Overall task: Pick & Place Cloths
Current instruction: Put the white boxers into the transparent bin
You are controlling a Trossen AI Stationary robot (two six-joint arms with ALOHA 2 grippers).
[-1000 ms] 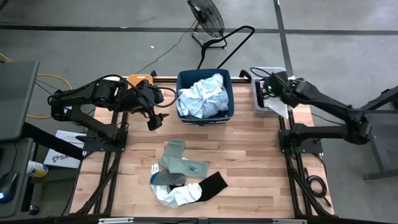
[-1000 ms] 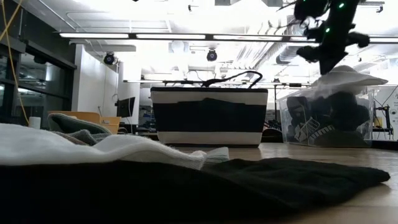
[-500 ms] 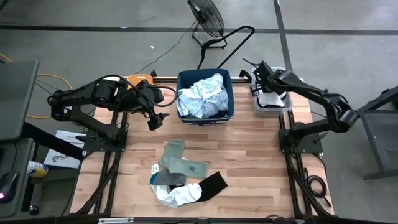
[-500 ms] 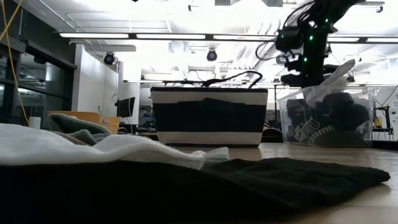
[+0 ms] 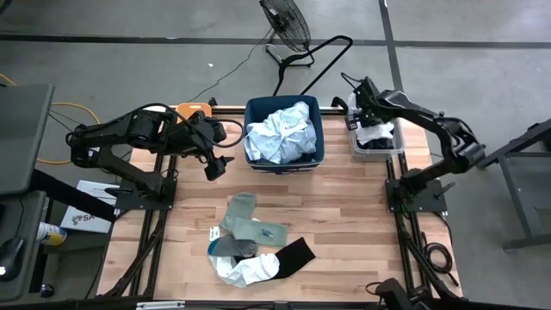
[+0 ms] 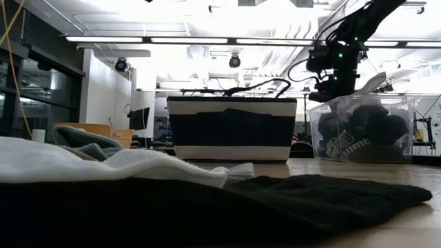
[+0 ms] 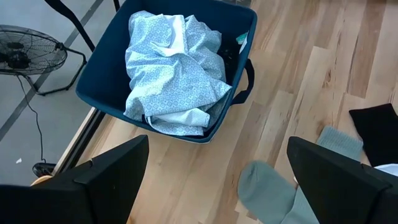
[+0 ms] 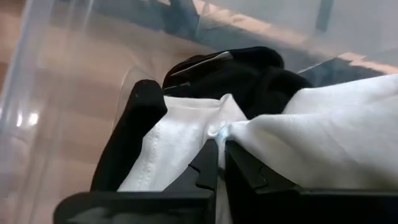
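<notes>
My right gripper [image 8: 221,152] is shut on a white cloth [image 8: 311,137] and reaches down into the clear bin [image 5: 377,148] at the table's far right. The cloth lies on black cloths [image 8: 249,68] inside that bin, and one corner [image 6: 375,81] sticks up above the rim. My left gripper [image 7: 217,180] hangs open above the table, left of the navy bin [image 5: 255,157], which holds a pale blue cloth [image 5: 280,133]. Grey-green [image 5: 244,220], white [image 5: 245,271] and black [image 5: 294,255] cloths lie in a pile near the table's front. My right gripper pinches a gathered fold of the white cloth [image 8: 222,130] between its two fingertips. The fingers come steeply from above, pointing down into the clear bin. The cloth spreads away from the pinch and rests on the black cloths in the bin.
An orange bin [image 5: 194,110] stands at the far left behind the left arm. Bare wooden table [image 5: 344,207] lies between the bins and the pile. In the low view the black cloth [image 6: 275,200] fills the foreground. A fan [image 5: 286,24] stands on the floor beyond the table.
My right gripper has swung toward the table's far left over the clear bin, gone down into it and tipped steeper, staying shut. The white cloth, which hung spread above the bin's rim, has sunk into the bin.
</notes>
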